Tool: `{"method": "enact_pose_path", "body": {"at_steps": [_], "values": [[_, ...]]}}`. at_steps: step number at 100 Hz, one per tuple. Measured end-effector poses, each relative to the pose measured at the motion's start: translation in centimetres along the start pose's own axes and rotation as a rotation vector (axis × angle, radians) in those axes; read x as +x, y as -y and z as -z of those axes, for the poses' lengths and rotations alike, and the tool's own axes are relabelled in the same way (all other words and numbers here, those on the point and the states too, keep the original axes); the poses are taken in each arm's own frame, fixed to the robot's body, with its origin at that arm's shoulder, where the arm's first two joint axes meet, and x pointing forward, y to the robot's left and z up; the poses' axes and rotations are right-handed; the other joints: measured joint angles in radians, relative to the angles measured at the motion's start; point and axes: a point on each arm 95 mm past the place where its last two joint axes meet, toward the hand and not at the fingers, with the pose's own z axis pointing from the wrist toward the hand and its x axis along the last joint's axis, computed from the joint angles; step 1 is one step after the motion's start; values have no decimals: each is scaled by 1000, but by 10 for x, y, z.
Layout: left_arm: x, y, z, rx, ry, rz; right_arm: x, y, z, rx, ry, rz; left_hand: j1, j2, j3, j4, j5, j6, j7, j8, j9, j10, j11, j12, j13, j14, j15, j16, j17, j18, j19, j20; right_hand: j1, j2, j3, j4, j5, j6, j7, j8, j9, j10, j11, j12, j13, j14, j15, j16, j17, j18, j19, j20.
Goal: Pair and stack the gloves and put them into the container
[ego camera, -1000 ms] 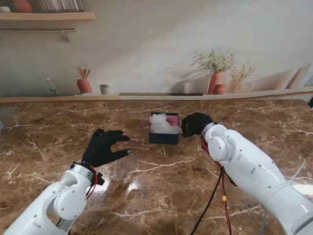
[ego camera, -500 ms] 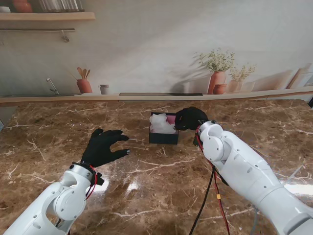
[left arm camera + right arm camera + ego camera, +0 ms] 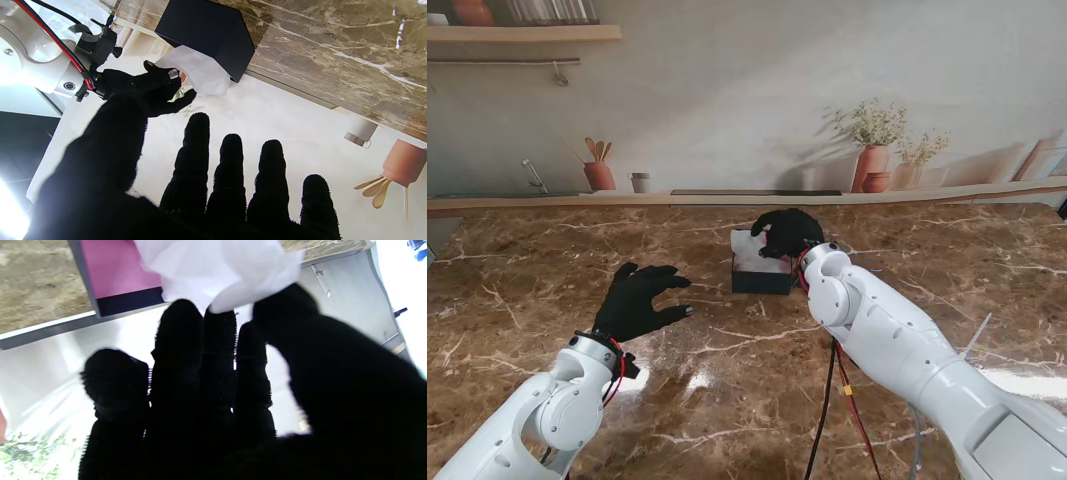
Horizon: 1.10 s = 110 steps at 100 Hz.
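Note:
The container is a small dark box with a pink inside, standing mid-table. Crumpled white gloves bulge out of its top. My black-gloved right hand hovers over the box's right half, fingers side by side and thumb alongside. Its fingertips touch the white gloves; whether they pinch the fabric is unclear. The left wrist view shows that right hand against the gloves at the box. My left hand rests spread over the table, left of the box and nearer to me, holding nothing.
A ledge along the table's far edge carries terracotta pots with plants at the right and a pot of wooden utensils with a small cup at the left. Red and black cables hang under my right arm.
My right hand has swung left from beside the box's right wall to over the box, reaching the white gloves. The left hand has stayed put.

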Motion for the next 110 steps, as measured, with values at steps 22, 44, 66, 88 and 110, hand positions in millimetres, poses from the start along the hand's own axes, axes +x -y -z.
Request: {"method": "enact_pose_path", "body": {"at_steps": [22, 44, 66, 88, 110], "values": [[0, 0, 0, 0, 0, 2, 13, 8, -7, 23, -58, 51, 0, 0, 0, 0, 0, 0, 0, 0, 0, 0, 0, 0, -23, -1, -1, -9, -1, 0, -15, 0, 30, -18, 0, 0, -67, -14, -42, -4, 0, -14, 57, 47, 0, -13, 46, 0, 23, -14, -11, -2], [0, 0, 1, 0, -1, 6, 9, 20, -15, 77, -62, 161, 0, 0, 0, 0, 0, 0, 0, 0, 0, 0, 0, 0, -25, -10, -10, -9, -3, 0, -27, 7, 30, -53, 4, 0, 65, -48, 316, -62, 30, -16, 67, 10, 1, -16, 83, -49, 32, -24, -9, -4], [-1, 0, 2, 1, 2, 6, 2, 24, -25, 82, -29, 268, 0, 0, 0, 0, 0, 0, 0, 0, 0, 0, 0, 0, -25, -10, -10, -10, -4, 0, -38, 10, 28, -24, 5, -1, 111, -83, 495, -167, 68, -15, 44, -90, 12, -12, 62, -88, 44, -25, 16, -18], [-1, 1, 3, 1, 4, 5, 9, 26, -34, 175, -23, 250, 0, 0, 0, 0, 0, 0, 0, 0, 0, 0, -1, 0, -25, -10, -10, -10, -4, 0, -39, 14, -46, 93, 66, -3, 111, -50, 498, -231, 76, 4, -14, -162, 12, 10, -74, -199, 45, -23, 16, -42], [-2, 1, 4, 2, 7, 5, 13, 29, -35, 267, -24, 219, 0, 0, 0, 0, 0, 0, 0, 0, 0, 0, -1, 0, -25, -10, -10, -10, -4, 0, -39, 23, -318, 233, 56, 60, 114, 25, 283, -148, 22, 43, -74, -245, 10, 37, -297, -280, 42, 0, -33, -102]]}}
